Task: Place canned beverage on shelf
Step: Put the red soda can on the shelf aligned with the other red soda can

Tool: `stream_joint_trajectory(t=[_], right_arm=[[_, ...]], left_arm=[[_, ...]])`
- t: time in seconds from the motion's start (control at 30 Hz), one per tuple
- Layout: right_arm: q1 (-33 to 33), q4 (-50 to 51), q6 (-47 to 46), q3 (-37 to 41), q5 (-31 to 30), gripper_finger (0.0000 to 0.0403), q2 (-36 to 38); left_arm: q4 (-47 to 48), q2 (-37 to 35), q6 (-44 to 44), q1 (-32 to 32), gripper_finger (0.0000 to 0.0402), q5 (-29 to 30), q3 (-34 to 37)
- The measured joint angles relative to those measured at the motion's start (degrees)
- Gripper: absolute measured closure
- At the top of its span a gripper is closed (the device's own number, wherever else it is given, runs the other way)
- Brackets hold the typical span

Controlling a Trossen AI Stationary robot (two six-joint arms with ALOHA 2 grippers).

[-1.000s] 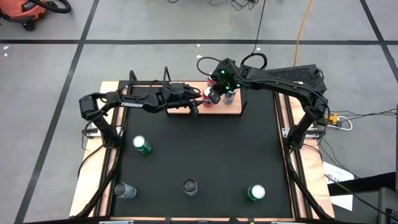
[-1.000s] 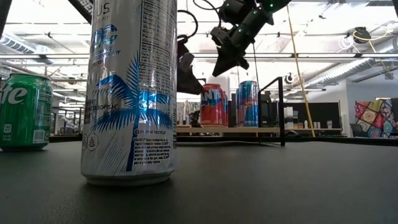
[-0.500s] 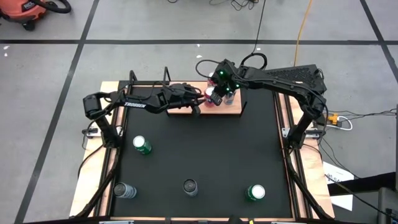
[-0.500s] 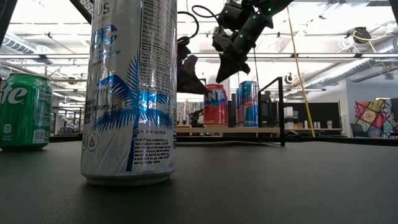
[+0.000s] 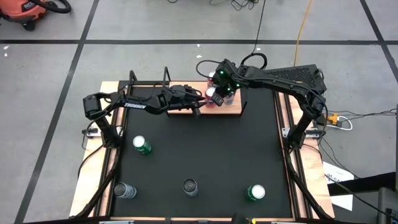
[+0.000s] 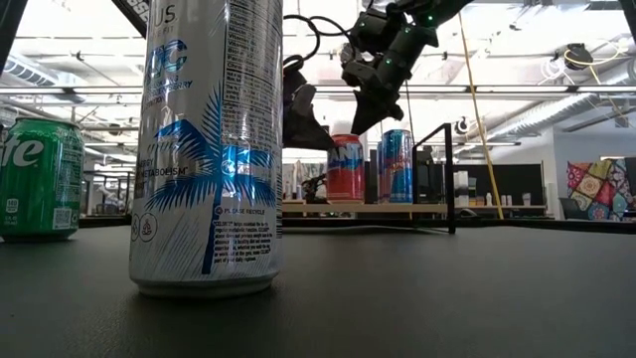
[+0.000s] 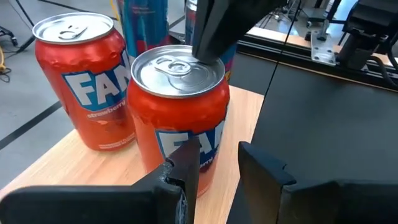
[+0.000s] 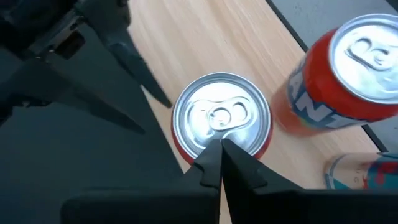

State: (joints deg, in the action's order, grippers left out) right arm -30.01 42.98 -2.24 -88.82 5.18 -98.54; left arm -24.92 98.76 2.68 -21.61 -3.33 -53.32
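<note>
My closed right end effector (image 8: pixel 219 163) presses the Fanta can (image 8: pixel 221 123) lid; my left end effector (image 7: pixel 219 163), slightly apart, could tip it off the shelf (image 7: pixel 81 167).

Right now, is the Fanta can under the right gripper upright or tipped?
Upright. The Fanta can stands on its base on the shelf, lid facing up, with the shut right gripper touching its top.
</note>
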Motion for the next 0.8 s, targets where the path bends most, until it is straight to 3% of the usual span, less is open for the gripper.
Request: stream_joint_trajectory(t=[0.37,0.6,0.8], right_arm=[[-0.31,-0.71,-0.74,0.12,-0.96,0.0403,0.76],[-0.11,-8.06,-1.79,0.15,-0.6,0.0403,1.21],[0.12,-9.35,-1.7,0.11,-0.4,0.0403,-0.38]], left_arm=[[0.15,0.0,-0.02,-0.86,0.0293,0.85,0.0],[0.34,-0.05,0.02,-0.8,0.0293,0.94,0.0],[5.19,-3.13,-0.02,-0.91,0.0293,2.05,0.02]])
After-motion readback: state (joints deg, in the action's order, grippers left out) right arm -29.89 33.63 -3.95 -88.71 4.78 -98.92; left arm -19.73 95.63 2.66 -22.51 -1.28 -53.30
